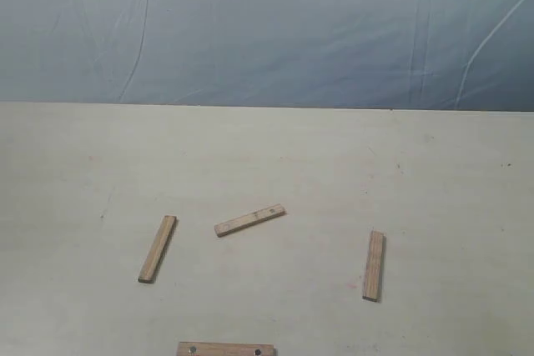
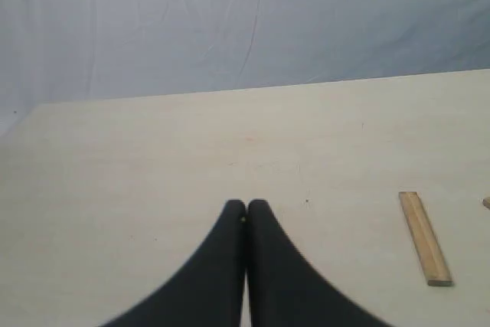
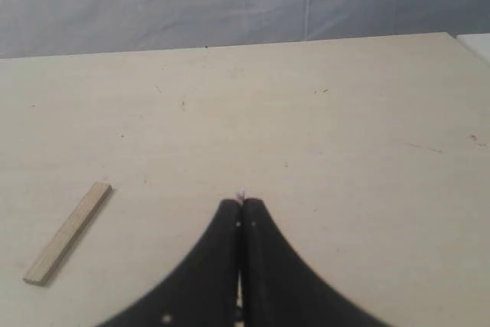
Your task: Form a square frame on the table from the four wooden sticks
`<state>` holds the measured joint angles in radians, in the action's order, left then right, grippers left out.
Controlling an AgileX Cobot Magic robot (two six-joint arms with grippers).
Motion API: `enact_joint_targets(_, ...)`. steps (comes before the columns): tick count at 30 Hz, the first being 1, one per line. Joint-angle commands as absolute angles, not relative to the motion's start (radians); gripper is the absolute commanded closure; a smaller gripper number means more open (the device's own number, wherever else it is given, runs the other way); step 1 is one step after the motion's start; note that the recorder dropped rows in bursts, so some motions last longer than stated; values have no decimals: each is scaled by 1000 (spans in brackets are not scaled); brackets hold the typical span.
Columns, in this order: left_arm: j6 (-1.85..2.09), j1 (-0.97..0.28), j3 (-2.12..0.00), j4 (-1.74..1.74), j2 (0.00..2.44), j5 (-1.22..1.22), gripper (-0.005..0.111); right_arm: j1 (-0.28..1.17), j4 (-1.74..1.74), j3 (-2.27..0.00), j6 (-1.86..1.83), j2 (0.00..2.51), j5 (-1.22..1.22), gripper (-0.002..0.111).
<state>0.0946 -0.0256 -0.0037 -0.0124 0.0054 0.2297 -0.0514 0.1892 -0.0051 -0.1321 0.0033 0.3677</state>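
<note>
Four wooden sticks lie apart on the pale table (image 1: 334,172). One slanted stick (image 1: 158,248) is at the left, another with silvery dots (image 1: 249,221) near the middle, an upright one (image 1: 374,265) at the right, and a dotted one (image 1: 225,349) at the front edge of the view. No square frame exists. Neither arm shows in the exterior view. My left gripper (image 2: 246,206) is shut and empty, with a stick (image 2: 425,237) off to its side. My right gripper (image 3: 242,203) is shut and empty too, a stick (image 3: 68,232) lying apart from it.
A blue-grey sheet (image 1: 267,27) hangs behind the table's far edge. In the right wrist view the table's corner (image 3: 452,36) shows, with something white (image 3: 478,42) beyond it.
</note>
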Motion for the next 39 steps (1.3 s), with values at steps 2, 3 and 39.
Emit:
enact_joint_targets(2,90,-32,0,24,0,155,106,-60,192,0,-132,0,363,109)
enact_joint_targets(3,90,-32,0,24,0,109,106,-60,192,0,-132,0,363,109)
enact_joint_targets(39,-47,-256,-1042,159,1153,835,107,-60,192,0,-132,0,363,109)
